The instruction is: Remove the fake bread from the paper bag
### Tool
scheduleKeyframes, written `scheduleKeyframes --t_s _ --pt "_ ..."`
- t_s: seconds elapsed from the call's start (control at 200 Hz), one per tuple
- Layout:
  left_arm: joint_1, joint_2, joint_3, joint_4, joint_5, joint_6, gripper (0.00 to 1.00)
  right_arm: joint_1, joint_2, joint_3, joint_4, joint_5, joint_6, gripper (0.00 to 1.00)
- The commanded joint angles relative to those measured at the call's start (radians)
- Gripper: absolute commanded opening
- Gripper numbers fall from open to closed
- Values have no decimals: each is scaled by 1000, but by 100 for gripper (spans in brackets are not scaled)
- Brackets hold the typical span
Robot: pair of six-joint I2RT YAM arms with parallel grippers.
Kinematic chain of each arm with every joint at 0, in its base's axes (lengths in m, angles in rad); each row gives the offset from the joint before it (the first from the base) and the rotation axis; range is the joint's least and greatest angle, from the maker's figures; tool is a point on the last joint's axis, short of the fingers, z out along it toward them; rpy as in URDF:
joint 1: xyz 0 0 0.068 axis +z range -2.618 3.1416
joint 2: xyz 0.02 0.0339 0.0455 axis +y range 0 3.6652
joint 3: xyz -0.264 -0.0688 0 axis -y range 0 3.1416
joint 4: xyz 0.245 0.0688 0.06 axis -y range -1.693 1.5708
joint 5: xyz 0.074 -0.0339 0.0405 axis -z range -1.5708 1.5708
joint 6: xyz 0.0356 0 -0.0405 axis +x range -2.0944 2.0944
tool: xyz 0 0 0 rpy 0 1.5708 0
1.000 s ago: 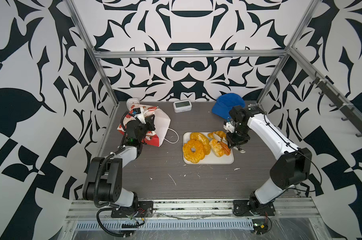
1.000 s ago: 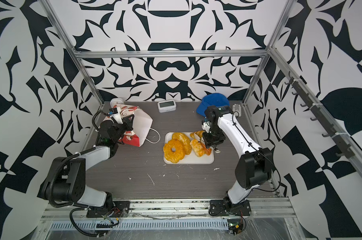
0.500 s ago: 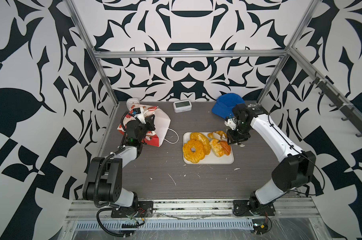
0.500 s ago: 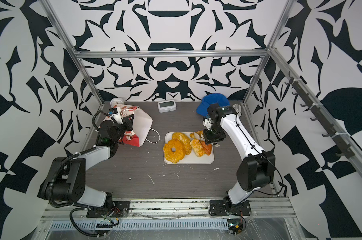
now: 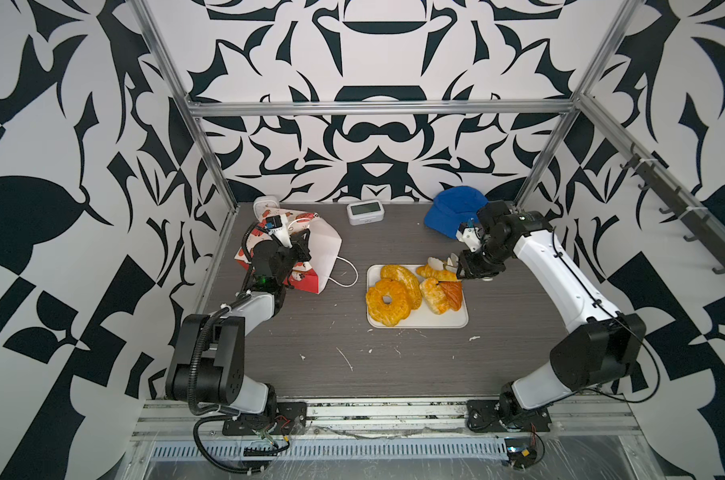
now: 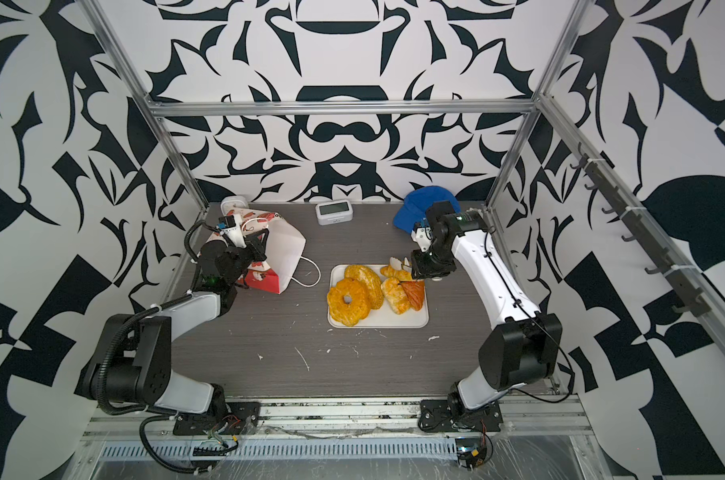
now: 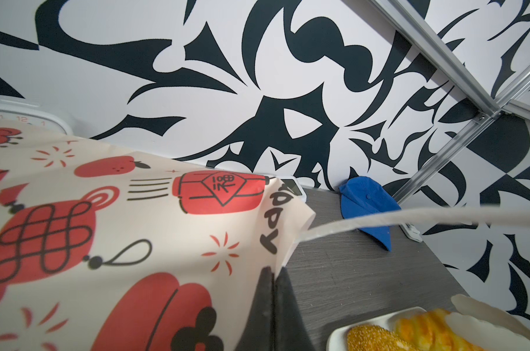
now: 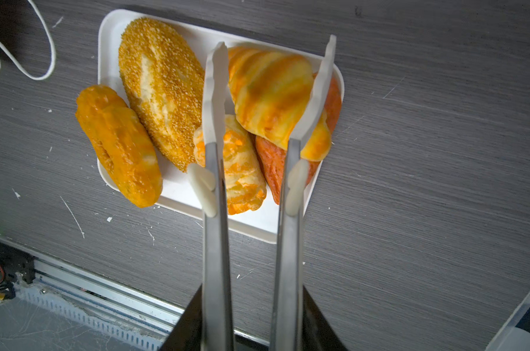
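Observation:
The paper bag (image 5: 323, 253) (image 6: 288, 249) (image 7: 105, 228) lies tipped at the far left, and my left gripper (image 5: 300, 247) (image 7: 275, 273) is shut on its rim. My right gripper (image 5: 470, 270) (image 8: 253, 301) is shut on metal tongs (image 8: 215, 243). Their white tips are apart above a croissant (image 8: 266, 94) (image 5: 435, 272) on the far right corner of the white tray (image 5: 431, 320) (image 8: 181, 194). On the tray lie more fake bread: a ring (image 5: 387, 301) (image 8: 118, 146), an oval loaf (image 5: 400, 276) (image 8: 160, 91), a second croissant (image 5: 433, 295) (image 8: 242, 170) and an orange wedge (image 5: 454, 293) (image 8: 272, 164). The bag's inside is hidden.
A blue cap (image 5: 452, 212) lies at the far right behind my right arm. A small digital clock (image 5: 365, 212) stands at the back wall, and a white clock (image 5: 265, 205) behind the bag. The bag's cord handle (image 5: 346, 274) trails toward the tray. White scraps dot the table.
My right gripper has drawn back toward the tray's far right corner with the tongs and has squeezed them a little closer. The left gripper and the bag have not moved.

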Motion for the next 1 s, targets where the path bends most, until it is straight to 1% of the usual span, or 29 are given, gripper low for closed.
scheduleKeyframes --t_s 0.0,0.165,0.315,0.36,0.475,0.61,0.745,0.865,0.925,0.995 --pt "1 13 19 42 15 -14 0 -7 -65 15 24 0 19 42" --pt "1 14 21 44 17 -15 0 -35 -105 -3 37 90 42 43" --pt "1 16 23 42 19 -14 0 -79 -154 -78 75 239 80 44" --pt "1 18 23 42 21 -14 0 -95 -172 -110 97 267 95 44" --pt "1 17 23 43 22 -14 0 -161 -218 -221 169 275 142 44" --pt "1 23 22 49 25 -19 0 -224 -224 -376 286 258 178 44" --pt "1 19 24 47 28 -21 0 -244 -196 -494 373 252 226 44" --pt "1 -2 29 29 28 -19 0 -245 -173 -568 426 301 262 45" --pt "1 -14 36 20 30 -19 0 -252 -155 -586 438 265 281 46" --pt "1 -30 46 -1 35 -21 0 -252 -136 -609 464 269 305 48"
